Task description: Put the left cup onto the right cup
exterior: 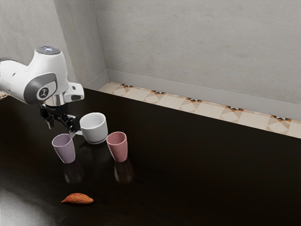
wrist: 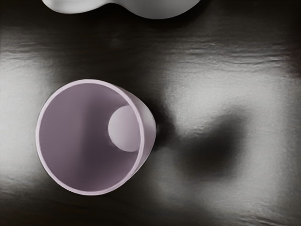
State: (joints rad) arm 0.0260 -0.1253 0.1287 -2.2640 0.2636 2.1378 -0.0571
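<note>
Three cups stand upright on the dark table (exterior: 197, 179). The lilac cup (exterior: 64, 148) is the one furthest to the exterior view's left, and the pink cup (exterior: 117, 146) is furthest to its right. Between them and a little further back is a wider white cup (exterior: 94, 127). My black gripper (exterior: 60, 124) hangs just above the lilac cup's rim, open, with nothing between its fingers. In the wrist view I look straight down into the lilac cup (wrist: 91, 136), which is empty and sits slightly off to one side of my hand.
A small orange object (exterior: 77, 198) lies on the table in front of the cups. The white cup's rounded edge (wrist: 122, 5) shows close to my hand. A tiled floor strip (exterior: 211, 110) and grey wall lie beyond the table's far edge.
</note>
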